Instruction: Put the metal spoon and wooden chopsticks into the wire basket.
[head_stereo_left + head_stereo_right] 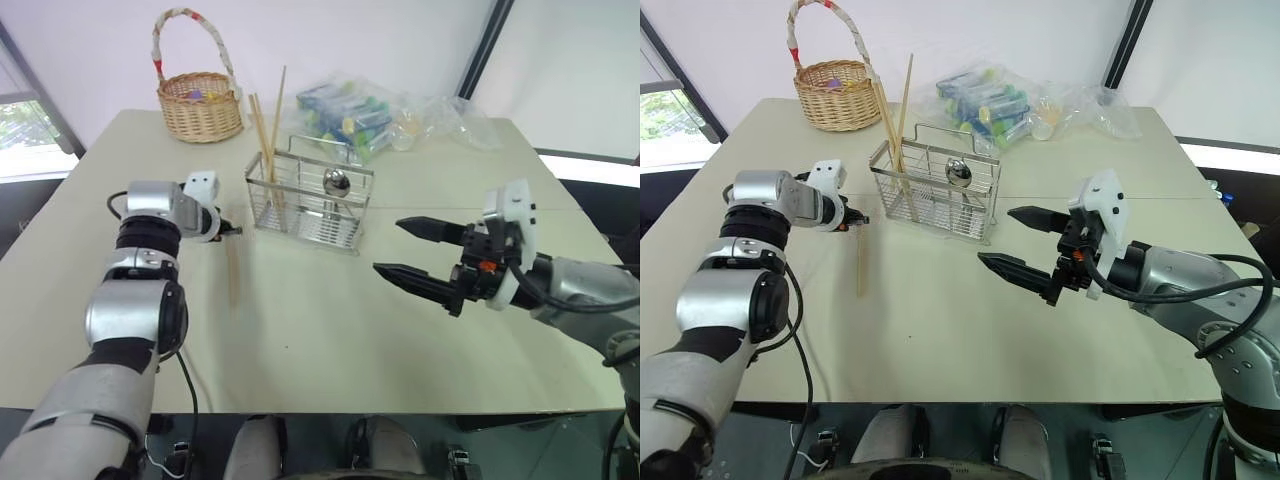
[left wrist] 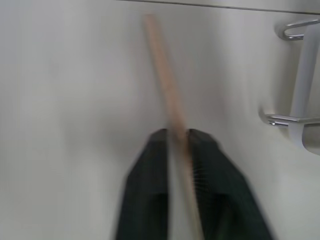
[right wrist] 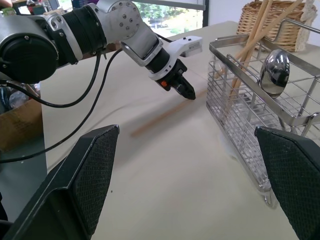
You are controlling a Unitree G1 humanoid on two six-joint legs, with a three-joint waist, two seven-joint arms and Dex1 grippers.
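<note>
One wooden chopstick (image 1: 232,270) lies flat on the table (image 1: 330,330) just left of the wire basket (image 1: 310,200), where the other chopsticks (image 1: 268,130) and the metal spoon (image 1: 336,182) already stand. My left gripper (image 2: 176,137) is pinched on the lying stick near its far end, so I'd lift slowly and tip it upright before clearing the rail. The left wrist view confirms the stick sits between the fingers; the head views can't. My right gripper (image 1: 418,250) hovers with its fingers spread, empty.
</note>
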